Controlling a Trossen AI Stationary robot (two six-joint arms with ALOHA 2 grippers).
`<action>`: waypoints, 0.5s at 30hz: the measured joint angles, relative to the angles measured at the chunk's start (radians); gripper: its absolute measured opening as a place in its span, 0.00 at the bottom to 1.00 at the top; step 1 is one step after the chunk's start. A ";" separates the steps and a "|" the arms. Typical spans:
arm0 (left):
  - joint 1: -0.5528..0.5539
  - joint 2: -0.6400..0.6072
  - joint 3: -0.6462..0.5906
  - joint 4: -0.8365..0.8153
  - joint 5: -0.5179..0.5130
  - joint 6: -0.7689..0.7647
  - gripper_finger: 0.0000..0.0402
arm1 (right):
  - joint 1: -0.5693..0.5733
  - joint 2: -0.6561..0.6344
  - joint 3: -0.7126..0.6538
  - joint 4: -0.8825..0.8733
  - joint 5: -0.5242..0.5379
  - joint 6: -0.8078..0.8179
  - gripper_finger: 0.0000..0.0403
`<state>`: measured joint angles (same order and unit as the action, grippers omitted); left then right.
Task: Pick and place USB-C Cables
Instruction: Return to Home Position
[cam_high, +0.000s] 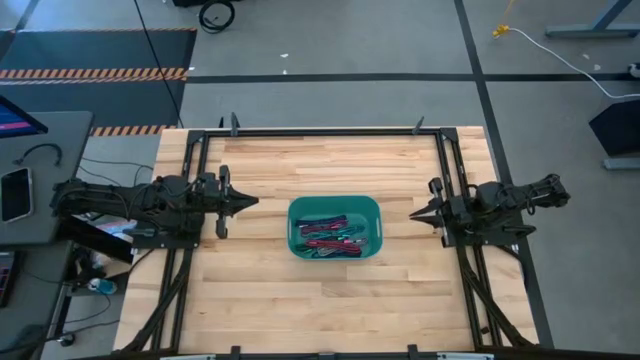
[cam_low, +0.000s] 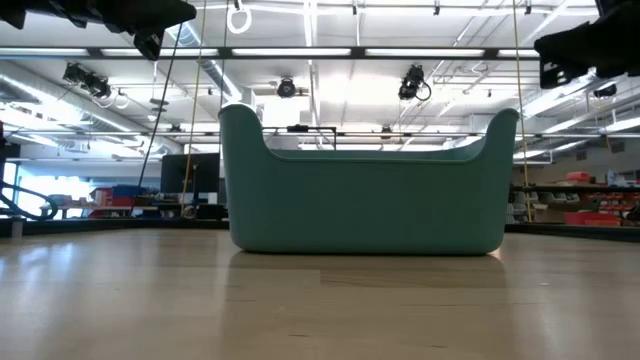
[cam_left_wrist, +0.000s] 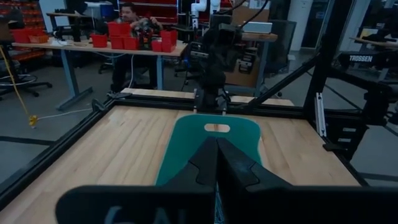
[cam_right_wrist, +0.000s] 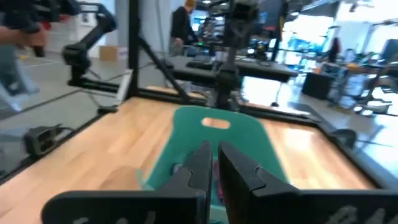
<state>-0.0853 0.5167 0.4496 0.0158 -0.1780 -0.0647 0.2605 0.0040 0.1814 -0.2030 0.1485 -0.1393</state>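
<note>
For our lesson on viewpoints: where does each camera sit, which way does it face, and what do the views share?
High view: above the table, looking straight down; left arm and right arm flank the green bin.
Low view: at table height, level at the bin wall; dark arm parts overhead.
Left wrist view: on the left arm, facing bin and right arm; own shut jaws in front.
Right wrist view: mirrored, facing the left arm; own jaws in front.
Shared: every view shows the bin.

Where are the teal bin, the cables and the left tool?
Teal plastic bin (cam_high: 292, 230): high view, left rim.
Coiled multicoloured cables (cam_high: 330, 239): high view, middle of the pile.
Left arm's dark tool (cam_high: 255, 201): high view, shut fingertips.
</note>
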 joint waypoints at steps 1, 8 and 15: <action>0.000 0.000 0.000 0.000 0.000 0.001 0.02 | 0.000 0.003 0.004 -0.004 0.022 -0.013 0.09; 0.023 0.000 0.001 0.011 0.000 0.008 0.02 | -0.001 0.002 0.005 -0.012 0.096 -0.072 0.08; 0.038 0.023 0.000 0.019 0.013 0.008 0.02 | -0.001 0.002 -0.017 0.020 0.004 -0.051 0.08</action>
<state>-0.0475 0.5401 0.4500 0.0350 -0.1654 -0.0563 0.2596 0.0059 0.1649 -0.1828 0.1527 -0.1901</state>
